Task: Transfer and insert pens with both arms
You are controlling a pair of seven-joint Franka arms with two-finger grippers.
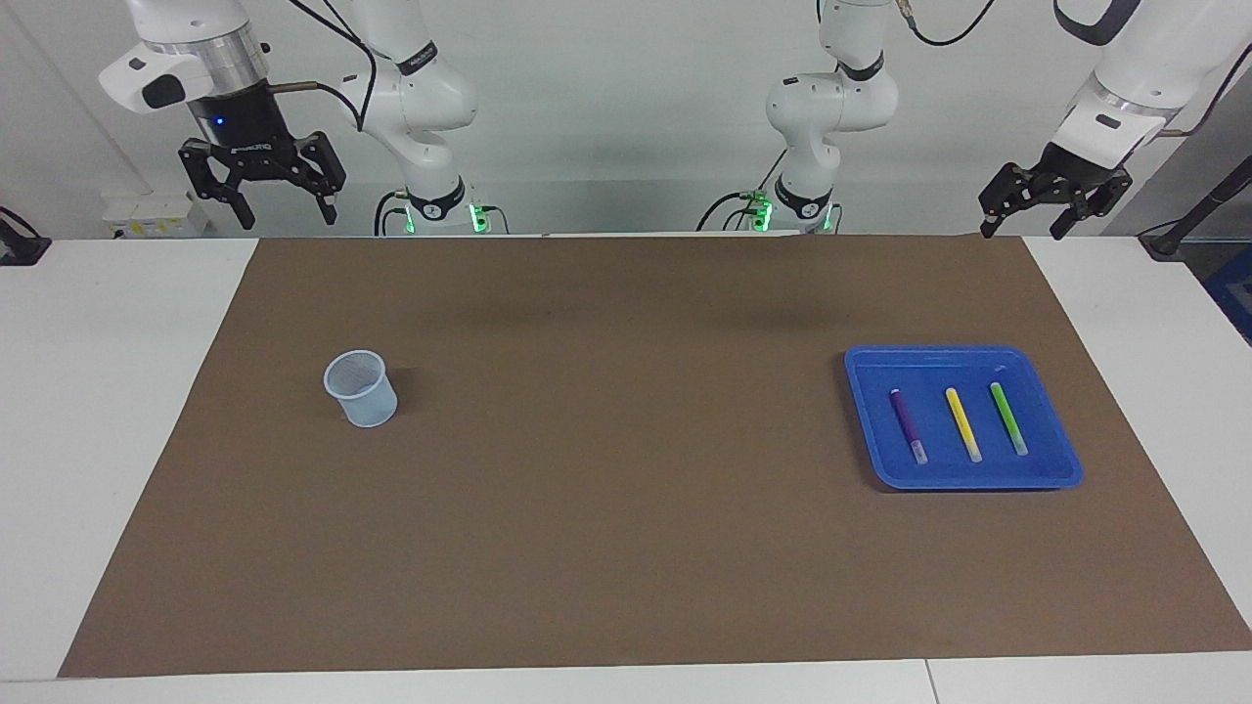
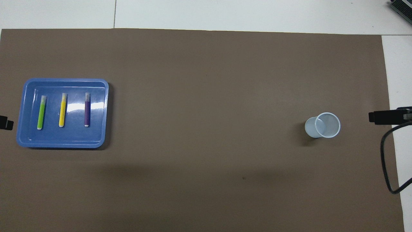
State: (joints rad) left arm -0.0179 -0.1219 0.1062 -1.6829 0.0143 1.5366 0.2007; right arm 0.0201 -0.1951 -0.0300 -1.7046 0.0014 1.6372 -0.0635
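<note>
Three pens lie side by side in a blue tray (image 1: 1061, 477) (image 2: 64, 143) toward the left arm's end of the table: a purple pen (image 1: 906, 421) (image 2: 87, 109), a yellow pen (image 1: 961, 421) (image 2: 62, 110) and a green pen (image 1: 1007, 417) (image 2: 41, 112). My left gripper (image 1: 1025, 227) hangs open and empty, high over the mat's edge by the robots at that end. My right gripper (image 1: 286, 207) hangs open and empty over the mat's edge at the right arm's end. Both arms wait, raised.
A pale plastic cup (image 1: 361, 388) (image 2: 325, 125) stands upright on the brown mat (image 1: 626, 548) toward the right arm's end. White table shows around the mat. A black cable (image 2: 388, 161) loops at the overhead view's edge.
</note>
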